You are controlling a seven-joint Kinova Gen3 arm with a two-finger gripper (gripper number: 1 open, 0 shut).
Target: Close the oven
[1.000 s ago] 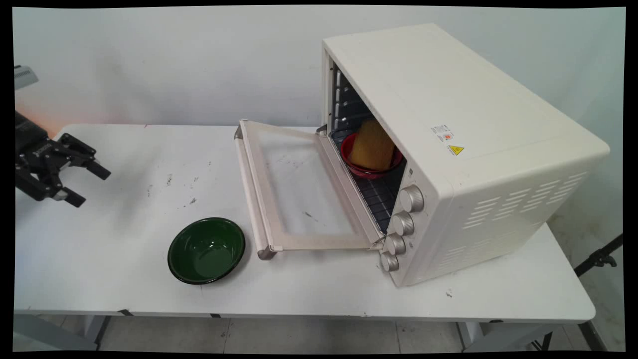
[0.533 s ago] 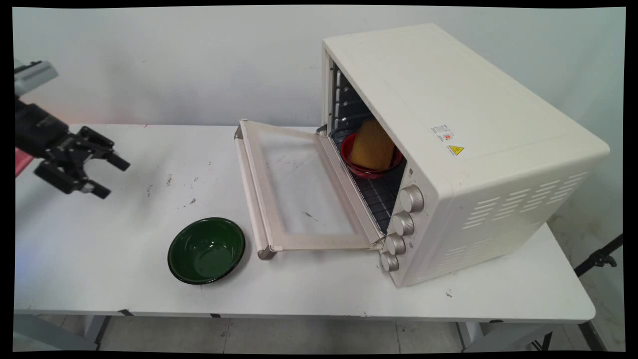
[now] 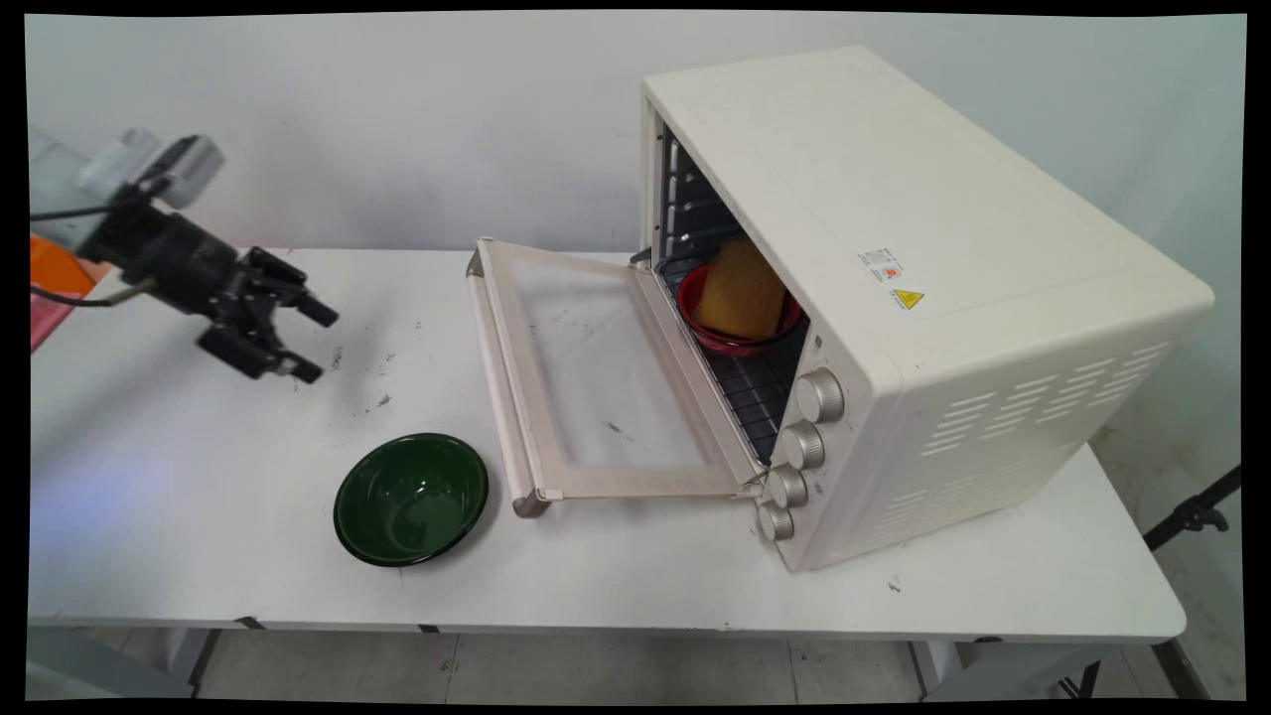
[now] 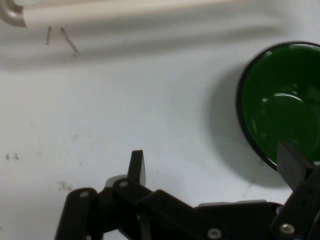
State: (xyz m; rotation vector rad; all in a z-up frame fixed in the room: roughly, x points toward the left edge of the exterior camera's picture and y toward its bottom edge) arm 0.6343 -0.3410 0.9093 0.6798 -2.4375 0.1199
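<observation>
My black gripper [image 3: 314, 345] hangs open over the table's left part, with nothing between its fingers. It points right, toward the oven's open door [image 3: 586, 377]. An empty green bowl [image 3: 411, 499] sits on the table below and right of the gripper; in the hand view the bowl [image 4: 282, 102] lies at the right, partly behind the right finger [image 4: 292, 165]. The door's handle bar [image 4: 125, 11] runs along that view's top edge. Inside the cream oven [image 3: 894, 288] a red bowl [image 3: 737, 340] holds a yellow sponge-like block [image 3: 741, 288] on the wire rack.
The white table [image 3: 199, 536] carries small dark marks left of the door. Several knobs [image 3: 804, 447] line the oven's front panel. An orange and pink object [image 3: 55, 288] shows at the left edge. A black stand leg [image 3: 1192, 511] stands off the table at the right.
The gripper has moved right and slightly down across the left part of the table, toward the oven door, staying open. Bowl, oven and door have not moved.
</observation>
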